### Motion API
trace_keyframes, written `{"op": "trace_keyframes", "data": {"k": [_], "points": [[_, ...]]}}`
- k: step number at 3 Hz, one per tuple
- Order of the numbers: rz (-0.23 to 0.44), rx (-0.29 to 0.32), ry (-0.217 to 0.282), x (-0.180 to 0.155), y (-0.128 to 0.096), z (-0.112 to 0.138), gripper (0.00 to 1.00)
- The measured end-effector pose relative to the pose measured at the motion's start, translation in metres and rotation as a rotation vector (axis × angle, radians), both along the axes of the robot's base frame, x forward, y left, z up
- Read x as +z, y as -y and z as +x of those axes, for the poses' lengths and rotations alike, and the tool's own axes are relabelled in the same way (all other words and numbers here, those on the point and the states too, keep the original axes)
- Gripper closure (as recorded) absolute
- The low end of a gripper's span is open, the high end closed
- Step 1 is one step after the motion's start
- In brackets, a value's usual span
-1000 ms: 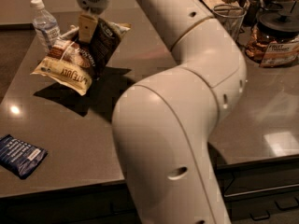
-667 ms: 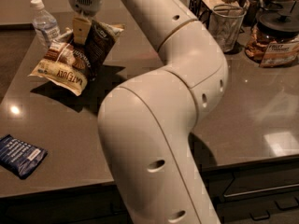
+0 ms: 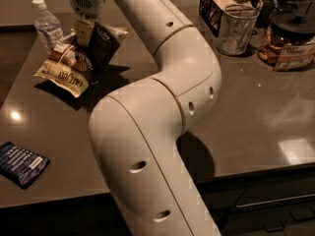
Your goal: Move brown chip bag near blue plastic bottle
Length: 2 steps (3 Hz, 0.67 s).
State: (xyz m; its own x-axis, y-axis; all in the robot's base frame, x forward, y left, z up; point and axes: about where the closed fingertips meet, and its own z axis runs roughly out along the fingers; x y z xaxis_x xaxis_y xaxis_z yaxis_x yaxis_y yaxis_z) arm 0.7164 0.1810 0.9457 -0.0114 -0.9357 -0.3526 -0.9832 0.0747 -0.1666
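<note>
Countertop (image 3: 246, 107): brown chip bag (image 3: 74, 65) in claw (image 3: 84, 33)

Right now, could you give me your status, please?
Tool at bag top, far left. Bag right beside bottle. Nothing between them.

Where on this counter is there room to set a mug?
Bare counter spans from the arm to the jar, in front of the mesh cup; also between blue packet and brown chip bag. Crowded back-left: gripper at the bag, beside blue plastic bottle.
</note>
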Motion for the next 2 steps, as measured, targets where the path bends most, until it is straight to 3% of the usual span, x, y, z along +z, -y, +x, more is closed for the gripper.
{"op": "trace_keyframes", "data": {"k": [1,2], "points": [[0.029,-0.004,0.030,-0.0001,-0.0094,0.0100,0.04],[0.040,-0.006,0.040,-0.0016,-0.0142,0.0141,0.00]]}}
